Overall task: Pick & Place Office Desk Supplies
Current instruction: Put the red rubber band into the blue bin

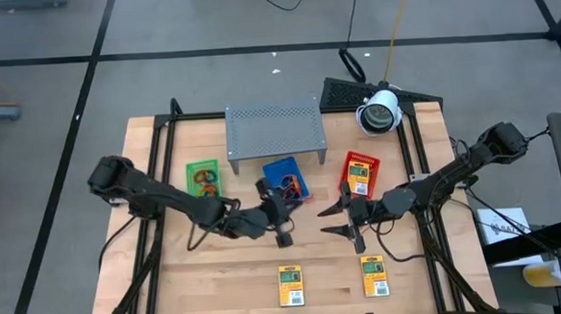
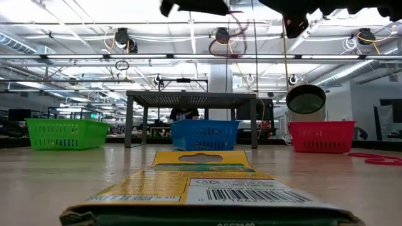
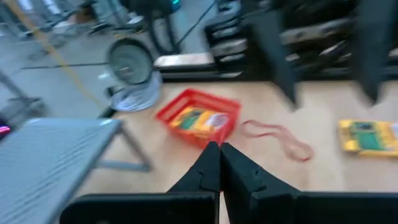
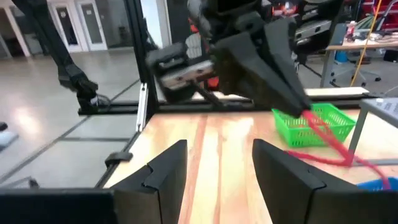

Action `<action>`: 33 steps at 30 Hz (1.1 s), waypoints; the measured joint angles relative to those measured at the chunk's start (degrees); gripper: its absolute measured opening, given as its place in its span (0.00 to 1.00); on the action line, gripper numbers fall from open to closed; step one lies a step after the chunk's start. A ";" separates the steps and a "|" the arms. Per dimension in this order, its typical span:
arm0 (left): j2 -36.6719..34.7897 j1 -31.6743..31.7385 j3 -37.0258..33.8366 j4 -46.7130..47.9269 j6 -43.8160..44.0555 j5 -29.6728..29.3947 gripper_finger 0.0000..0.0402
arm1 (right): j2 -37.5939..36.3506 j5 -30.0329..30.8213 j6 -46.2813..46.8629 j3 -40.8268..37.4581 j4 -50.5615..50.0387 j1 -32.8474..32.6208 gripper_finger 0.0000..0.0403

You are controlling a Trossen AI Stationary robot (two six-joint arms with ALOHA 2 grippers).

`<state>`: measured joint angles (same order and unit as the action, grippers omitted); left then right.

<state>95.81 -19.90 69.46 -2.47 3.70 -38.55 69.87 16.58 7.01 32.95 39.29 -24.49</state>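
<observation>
While pinched in left end effector (image 4: 297, 102), rubber band (image 4: 333, 146) dangles below

Left claw (image 3: 219, 163) closed (tips together); red tray (image 3: 198, 117), rubber band (image 3: 278, 138) beyond.

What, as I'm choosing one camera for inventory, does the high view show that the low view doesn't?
Only high: both arms whole, the left pincer shut by the blue tray, the right pincer open, two front yellow packets rather than one, and a packet inside the red tray.
Only low: a rubber band lying flat, and the ceiling.
Both: green tray, blue tray, red tray, grey shelf, dangling rubber band.
</observation>
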 joint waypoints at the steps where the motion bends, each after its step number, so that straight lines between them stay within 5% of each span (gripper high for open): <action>1: -0.90 0.07 -0.01 1.59 -0.06 -1.07 0.01 | 0.00 0.02 0.00 0.02 0.47 0.00 0.42; 17: -2.93 9.59 -0.03 13.90 4.32 -2.96 0.01 | 0.00 0.15 -0.14 0.04 1.18 0.11 0.42; 25: -2.93 12.35 -0.03 18.00 9.12 4.16 0.03 | 0.00 0.10 -0.15 0.04 -0.15 0.13 0.42; 33: -2.93 13.35 -0.05 22.58 12.25 4.94 0.02 | 0.00 -0.10 1.07 0.04 -2.72 0.93 0.42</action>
<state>92.88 -6.55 69.41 20.11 15.95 -33.61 69.87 16.48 8.07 32.99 36.56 -23.56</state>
